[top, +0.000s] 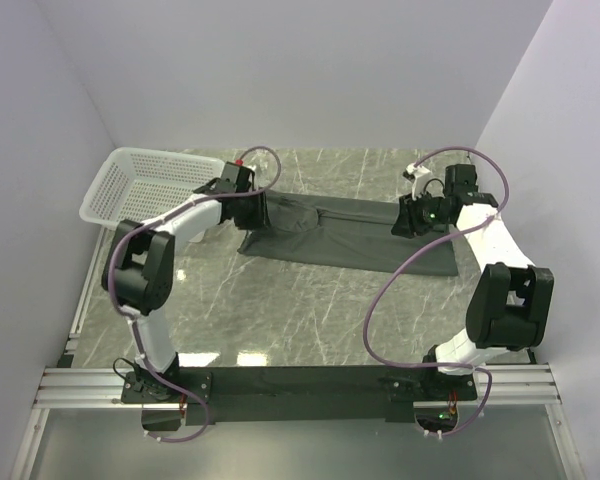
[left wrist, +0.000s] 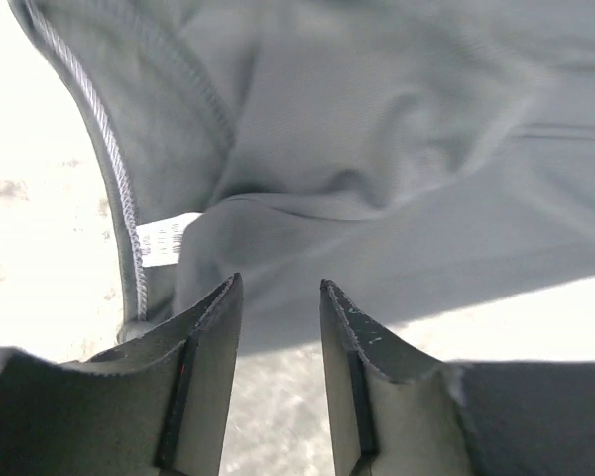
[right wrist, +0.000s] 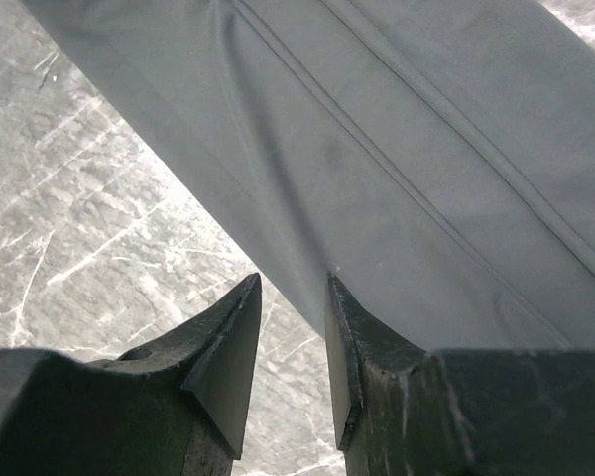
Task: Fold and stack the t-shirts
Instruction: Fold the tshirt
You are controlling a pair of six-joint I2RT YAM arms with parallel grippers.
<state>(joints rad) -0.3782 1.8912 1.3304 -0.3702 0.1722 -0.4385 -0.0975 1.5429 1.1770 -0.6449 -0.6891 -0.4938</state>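
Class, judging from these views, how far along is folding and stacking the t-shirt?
Done: the t-shirt lies as a long band, seemingly folded lengthwise. In hand: nothing gripped; left gripper and right gripper hover open at its ends. Left: crosswise folds and stacking.

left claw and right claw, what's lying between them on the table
The dark t-shirt lies spread flat on the table from the left claw to the right claw, with nothing else on that stretch. The top view shows it.
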